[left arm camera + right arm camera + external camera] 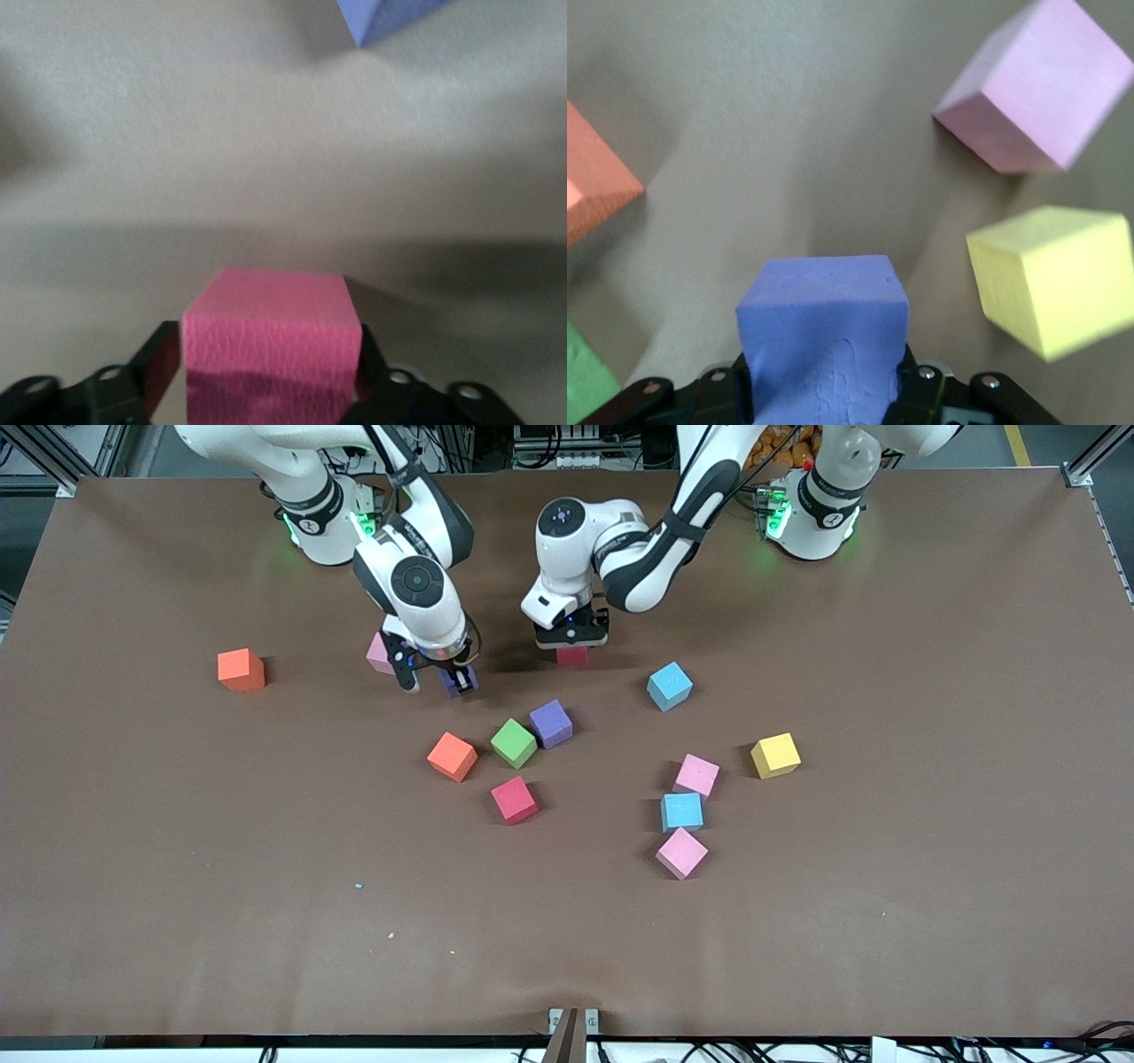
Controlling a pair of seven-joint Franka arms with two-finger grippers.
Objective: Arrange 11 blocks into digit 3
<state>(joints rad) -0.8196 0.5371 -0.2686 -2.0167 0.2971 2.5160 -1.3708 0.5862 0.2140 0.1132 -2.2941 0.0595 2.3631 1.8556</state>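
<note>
The right end effector (460,682) grips a purple block (822,341) for carrying. The left end effector (572,642), fingers spread, straddles a crimson block (270,350) resting on the table (886,921), seemingly just released.

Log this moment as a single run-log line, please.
right end effector: gripping purple block | left end effector: straddling crimson block | digit 3: not formed

Crimson block (572,656) and a pink block (378,653), each half hidden under an arm.

No readable text, labels or numbers on blocks, table or arms.
</note>
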